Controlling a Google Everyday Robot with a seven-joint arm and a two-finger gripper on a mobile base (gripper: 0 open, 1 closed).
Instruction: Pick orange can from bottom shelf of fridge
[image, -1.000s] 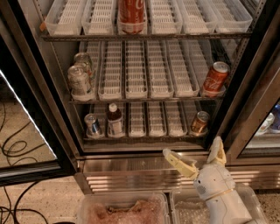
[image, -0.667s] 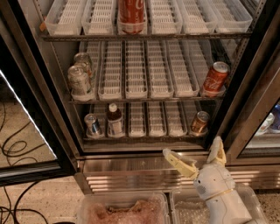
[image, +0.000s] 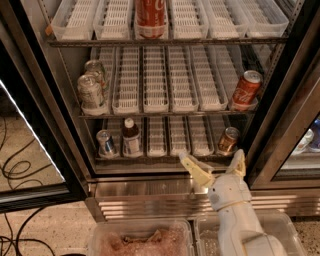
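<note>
- We see the gripper (image: 212, 156) in front of the fridge's lower edge, just below the orange can (image: 228, 140), with its fingers (image: 196, 170) spread wide and nothing between them.
- One finger angles up and left of the orange can. The other rises just below and right of it, close to the can's foot but not touching it.
- The orange can stands upright on the bottom shelf (image: 150, 159), in the rightmost lane tray, above the gap between the fingers and nearer the right-hand one.
- The white arm (image: 235, 220) drops away below the orange can towards the lower edge of the view.
- Well left of the orange can on the same shelf stand a capped bottle (image: 131, 137) and, further left, a blue-and-silver can (image: 106, 143).
- On the rack just above the orange can stands a red can (image: 246, 90). Far up and left of it are silver cans (image: 91, 92).
- The fridge (image: 150, 192) shows its steel base panel below and left of the orange can.
</note>
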